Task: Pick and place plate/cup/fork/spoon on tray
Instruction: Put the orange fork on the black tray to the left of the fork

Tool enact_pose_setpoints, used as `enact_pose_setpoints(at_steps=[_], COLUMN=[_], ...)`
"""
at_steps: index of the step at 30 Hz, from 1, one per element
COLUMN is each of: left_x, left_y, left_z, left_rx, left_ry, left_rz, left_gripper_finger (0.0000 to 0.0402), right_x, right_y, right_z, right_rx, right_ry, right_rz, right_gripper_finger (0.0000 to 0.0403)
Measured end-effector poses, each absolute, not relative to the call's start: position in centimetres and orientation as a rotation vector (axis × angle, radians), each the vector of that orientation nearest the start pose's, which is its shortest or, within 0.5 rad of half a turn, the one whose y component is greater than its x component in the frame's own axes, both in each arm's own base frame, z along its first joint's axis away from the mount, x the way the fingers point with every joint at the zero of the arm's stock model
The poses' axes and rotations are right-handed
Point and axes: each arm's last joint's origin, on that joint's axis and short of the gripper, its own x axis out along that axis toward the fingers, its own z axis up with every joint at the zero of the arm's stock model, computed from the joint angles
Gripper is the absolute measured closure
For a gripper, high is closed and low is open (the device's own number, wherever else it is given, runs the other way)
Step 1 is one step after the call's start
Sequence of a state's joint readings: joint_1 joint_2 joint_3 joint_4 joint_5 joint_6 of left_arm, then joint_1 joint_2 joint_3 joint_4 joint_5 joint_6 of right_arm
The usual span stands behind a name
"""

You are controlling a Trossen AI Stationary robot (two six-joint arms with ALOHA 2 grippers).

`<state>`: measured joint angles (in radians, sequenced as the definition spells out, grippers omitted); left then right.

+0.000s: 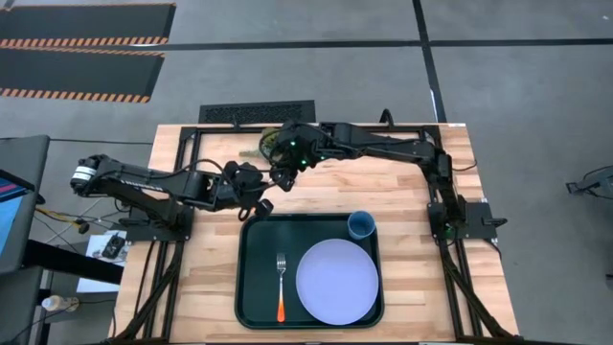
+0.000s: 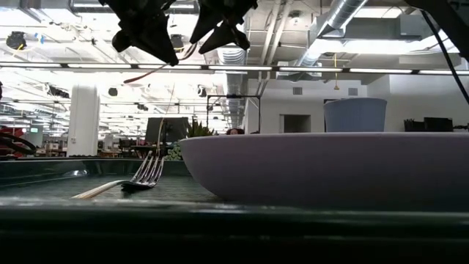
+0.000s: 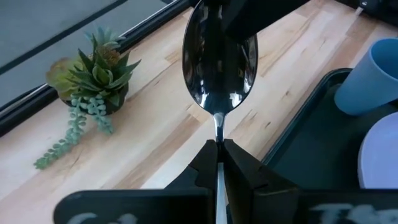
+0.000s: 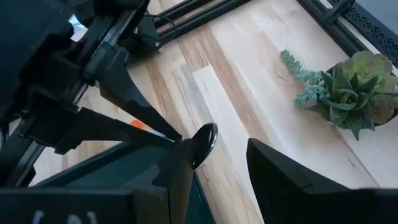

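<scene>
The left end effector [image 1: 261, 197] hangs above the counter [image 1: 412, 192] just beyond the far left corner of the tray [image 1: 257, 278]. Its fingers [image 3: 239, 163] are pressed together on the handle of the spoon [image 3: 219, 62], pinching it just below the bowl. The bowl points away from the wrist, toward the right arm. In the right wrist view the bowl shows edge-on, with a little orange handle visible behind the left arm's fingers.

The right end effector [image 1: 283, 177] hovers just beside the left one, on its far side, over bare counter. Its fingers [image 4: 286, 177] are spread apart. One finger lies against or just in front of the spoon bowl; I cannot tell whether it touches. The other finger stands clear of the spoon.

The tray sits at the near centre of the counter. On it, the plate [image 1: 337, 281] occupies the right half. The cup [image 1: 361, 225] stands upright in the far right corner of the tray, just beyond the plate. The fork [image 1: 281, 286] lies on the left half of the tray, tines toward the far side, handle toward the near edge.

A small potted plant [image 3: 93, 78] stands on the counter near the far edge, beyond both end effectors.
</scene>
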<state>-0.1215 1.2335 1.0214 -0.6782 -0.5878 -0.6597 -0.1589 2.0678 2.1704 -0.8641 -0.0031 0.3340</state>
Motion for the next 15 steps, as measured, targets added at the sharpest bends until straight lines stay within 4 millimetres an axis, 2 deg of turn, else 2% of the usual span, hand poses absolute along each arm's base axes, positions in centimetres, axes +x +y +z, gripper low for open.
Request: enact_pose_setpoints(at_steps=[8,15], left_x=[24.44,24.44], left_y=[-1.32,-1.31], left_z=[29.01,29.01], left_rx=[-0.276,-0.274], left_ry=[0.636,0.634], left_rz=[0.679,0.682], left_gripper_finger=[0.0401,0.0401], right_x=[44.76,44.75], right_y=[-7.19,-7.21], right_z=[35.38,35.38], right_rx=[0.38,0.378], right_ry=[0.729,0.729], right_rz=[-0.273,-0.273], right_gripper_finger=[0.0265,0.0362])
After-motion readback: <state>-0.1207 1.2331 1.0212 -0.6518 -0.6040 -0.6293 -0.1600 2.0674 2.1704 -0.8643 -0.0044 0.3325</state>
